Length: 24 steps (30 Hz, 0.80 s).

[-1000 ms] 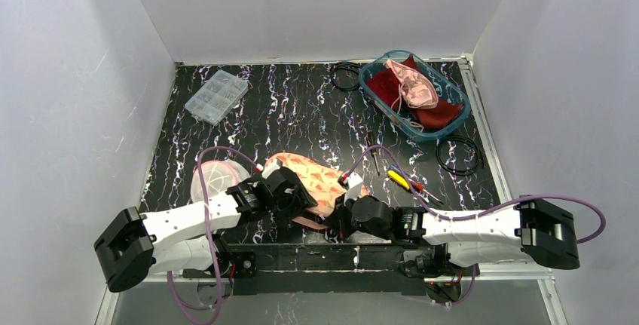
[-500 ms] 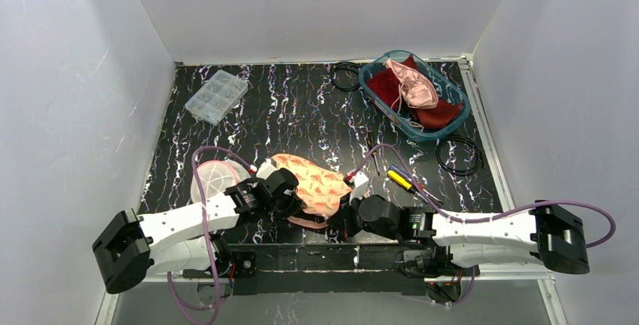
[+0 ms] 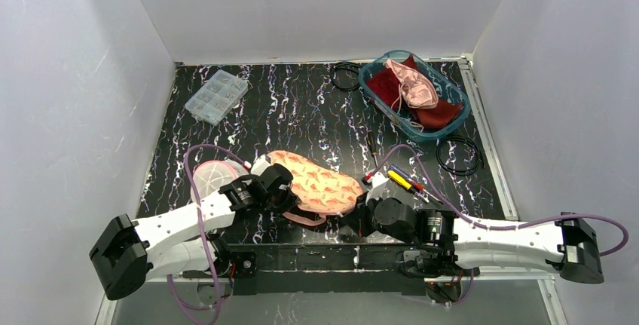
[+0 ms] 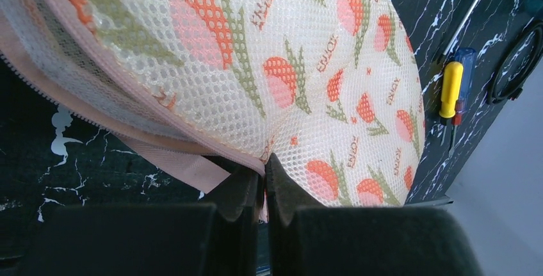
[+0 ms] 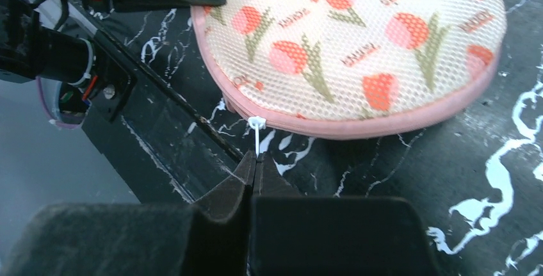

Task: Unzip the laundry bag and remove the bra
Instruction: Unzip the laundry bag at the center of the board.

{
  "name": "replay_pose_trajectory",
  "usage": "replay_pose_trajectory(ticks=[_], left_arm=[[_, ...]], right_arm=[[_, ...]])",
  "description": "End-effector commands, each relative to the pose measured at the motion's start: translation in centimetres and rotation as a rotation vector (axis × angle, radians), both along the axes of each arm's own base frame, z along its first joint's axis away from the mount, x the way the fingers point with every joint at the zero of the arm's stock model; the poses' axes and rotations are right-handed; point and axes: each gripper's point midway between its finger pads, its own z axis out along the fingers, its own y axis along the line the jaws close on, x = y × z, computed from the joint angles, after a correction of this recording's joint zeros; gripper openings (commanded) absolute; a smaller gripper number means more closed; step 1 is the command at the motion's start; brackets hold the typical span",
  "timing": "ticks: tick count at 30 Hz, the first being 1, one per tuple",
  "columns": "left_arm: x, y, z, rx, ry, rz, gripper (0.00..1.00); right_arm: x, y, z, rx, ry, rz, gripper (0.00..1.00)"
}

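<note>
The left gripper (image 4: 264, 180), spread a second ago, is now pressed shut on the pink zip edge of the bag (image 3: 320, 184). The bag lies by the middle of the near edge of the bench (image 3: 301, 114) and has slid and stretched rightward. The right gripper (image 5: 254, 161) stays pinched on the white tie (image 5: 257, 125) of the zip pull, its arm drawn further toward the right edge. With the bag anchored, pulling should open the zip. The bra isn't out, nor visible through the mesh.

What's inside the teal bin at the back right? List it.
A pink garment lies on top of dark red cloth in the teal bin. Whatever is beneath the cloth is covered.
</note>
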Motion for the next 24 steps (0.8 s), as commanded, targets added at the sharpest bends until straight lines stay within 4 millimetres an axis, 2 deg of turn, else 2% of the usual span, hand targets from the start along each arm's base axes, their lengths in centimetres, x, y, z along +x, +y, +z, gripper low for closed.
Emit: replay_pose_trajectory(ticks=[1, 6, 12, 13, 17, 19, 21, 24], left_arm=[[1.2, 0.8, 0.4, 0.034, -0.033, -0.022, 0.00], [2.7, -0.8, 1.1, -0.022, -0.050, -0.133, 0.00], [4.3, -1.5, 1.6, 0.012, -0.054, -0.233, 0.00], [4.3, -1.5, 1.8, 0.017, -0.057, -0.246, 0.06], [2.9, -1.1, 2.9, 0.018, -0.039, -0.300, 0.61], [1.4, -0.4, 3.2, 0.004, -0.024, -0.310, 0.79], [-0.1, 0.5, 3.5, -0.019, -0.023, -0.310, 0.87], [-2.4, 1.3, 3.8, -0.076, -0.025, -0.318, 0.90]], right_arm=[[0.8, -1.9, -1.0, -0.050, -0.013, -0.070, 0.01], [1.2, -2.8, -2.5, -0.081, -0.015, -0.105, 0.01], [0.8, -1.6, -3.4, -0.058, 0.001, -0.080, 0.01], [0.8, -0.9, -3.0, -0.033, 0.001, -0.072, 0.01], [0.6, 0.5, -2.7, -0.021, 0.004, -0.041, 0.01], [0.6, 1.2, -2.3, -0.011, 0.000, -0.027, 0.01], [0.5, 1.9, -1.9, 0.002, -0.005, -0.016, 0.01], [0.4, 2.9, -1.6, 0.011, -0.011, 0.011, 0.01]])
